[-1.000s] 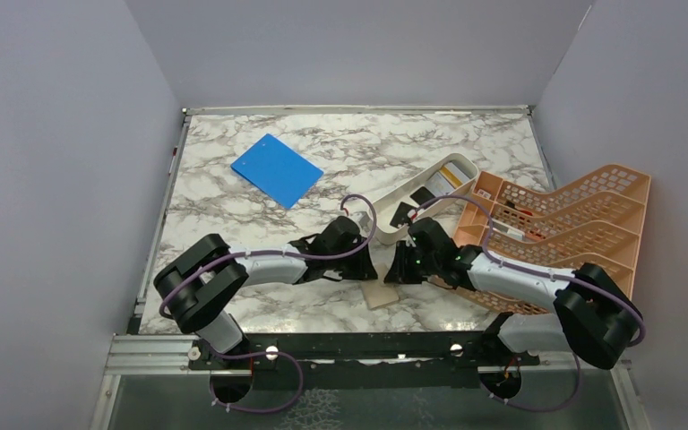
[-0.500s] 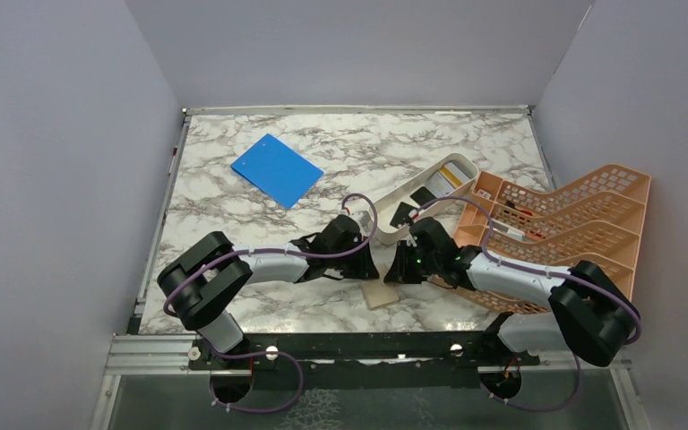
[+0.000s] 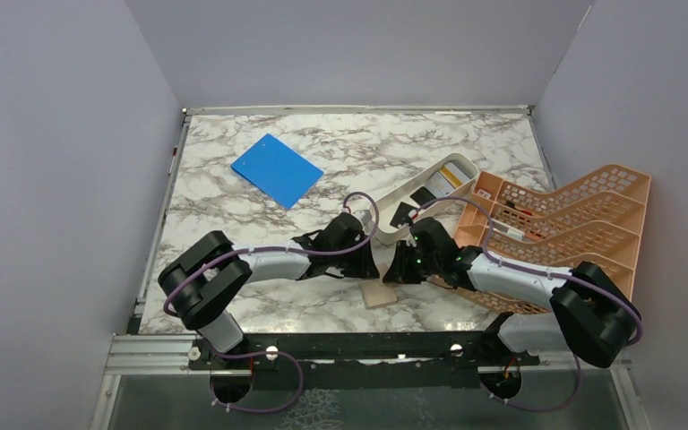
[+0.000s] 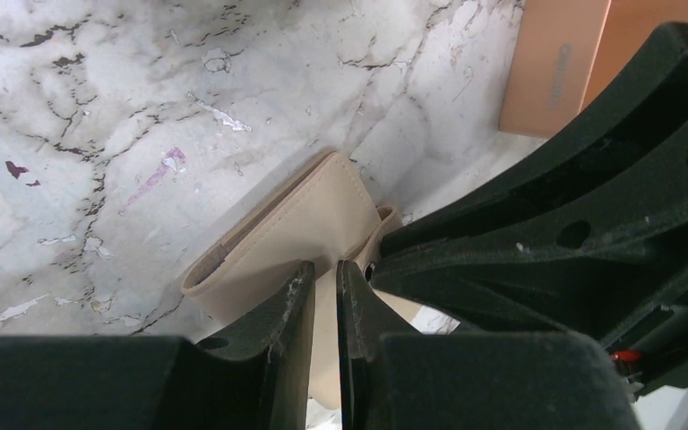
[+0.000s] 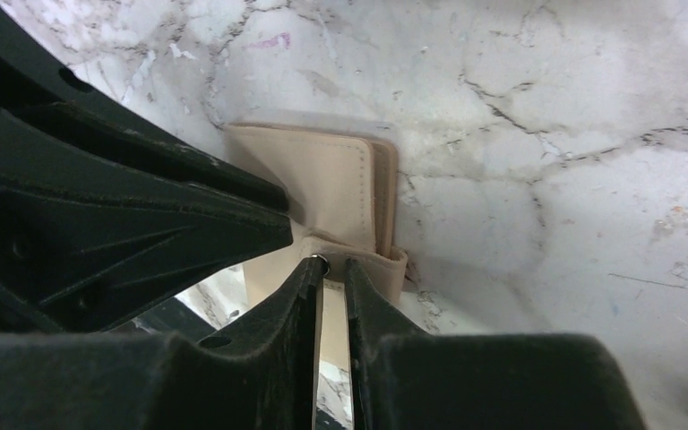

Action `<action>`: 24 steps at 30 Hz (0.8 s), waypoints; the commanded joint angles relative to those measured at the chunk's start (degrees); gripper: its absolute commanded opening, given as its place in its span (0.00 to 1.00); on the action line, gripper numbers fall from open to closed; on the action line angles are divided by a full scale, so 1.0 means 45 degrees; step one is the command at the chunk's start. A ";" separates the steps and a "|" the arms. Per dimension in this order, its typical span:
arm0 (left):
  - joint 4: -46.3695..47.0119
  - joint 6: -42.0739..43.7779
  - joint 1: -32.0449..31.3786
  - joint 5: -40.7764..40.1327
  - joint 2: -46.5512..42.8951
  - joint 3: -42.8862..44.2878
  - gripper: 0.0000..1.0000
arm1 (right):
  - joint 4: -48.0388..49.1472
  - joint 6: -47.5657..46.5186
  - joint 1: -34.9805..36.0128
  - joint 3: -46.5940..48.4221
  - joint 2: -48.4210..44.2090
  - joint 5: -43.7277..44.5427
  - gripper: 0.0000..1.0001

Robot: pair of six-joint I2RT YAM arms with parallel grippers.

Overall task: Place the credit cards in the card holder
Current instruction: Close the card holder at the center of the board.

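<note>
The tan card holder (image 3: 378,294) rests on the marble tabletop (image 3: 233,224), near the front edge and between the two arms. The left end effector (image 4: 324,269) is pinched almost shut on a thin flap of the card holder. The right end effector (image 5: 330,264) is pinched on another flap from the other side, right by a tiny metal stud (image 5: 320,262). The two end effectors are very close to each other. The credit cards (image 3: 452,176) are not in the card holder. They lie in the long white tray (image 3: 408,184) behind the arms. An orange rack (image 3: 582,215) stands just to the right of the tray. A bright blue board (image 3: 276,169) lies flat, well apart, on the left.
</note>
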 commanded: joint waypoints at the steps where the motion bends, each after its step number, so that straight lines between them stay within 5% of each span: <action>1: -0.0995 0.0239 -0.0020 -0.0231 -0.0565 0.0531 0.20 | 0.0016 -0.0005 0.0271 0.0387 -0.0470 -0.0426 0.21; 24: -0.0660 0.0449 0.0153 -0.0415 -0.0091 -0.0080 0.14 | 0.0000 -0.0130 0.0271 0.0525 0.0153 -0.0142 0.18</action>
